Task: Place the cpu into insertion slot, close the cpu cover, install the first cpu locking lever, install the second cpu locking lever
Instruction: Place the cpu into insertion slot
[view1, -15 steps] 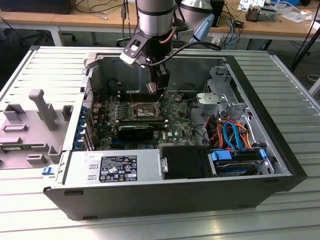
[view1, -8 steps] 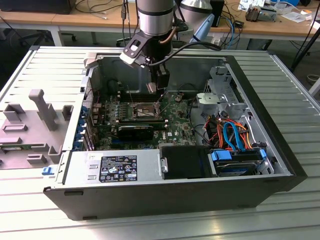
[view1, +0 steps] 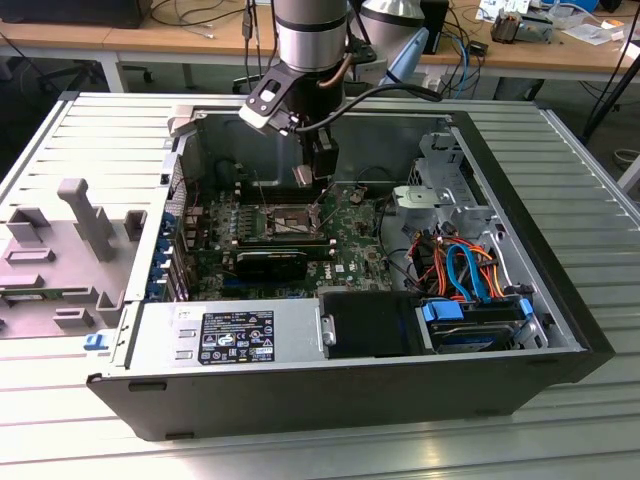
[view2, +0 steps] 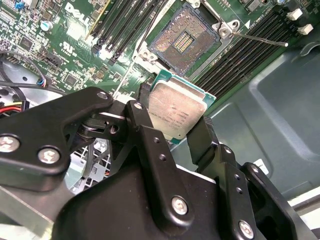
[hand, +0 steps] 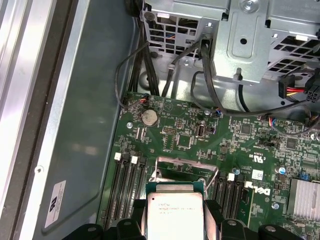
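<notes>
We've got an open black PC case (view1: 300, 405) lying on its side on the slatted aluminium desk (view1: 570, 150). Inside: green motherboard (view1: 355, 255) flat on the case floor, grey power supply (view1: 225, 335) along the wall nearest the camera, blue-tabbed drive bay (view1: 475, 322) at the exterior view's right, orange and blue cables (view1: 458, 265) looping just above it. Grey moulded tray (view1: 60, 250) sits on the desk at the exterior view's left, just beside the case. In the first wrist view we see a coin cell (hand: 149, 117), black memory slots (hand: 127, 185), a finned silver heatsink (hand: 304, 197), a perforated metal cage (hand: 240, 35), and black cables (hand: 150, 65) hanging beside it.
</notes>
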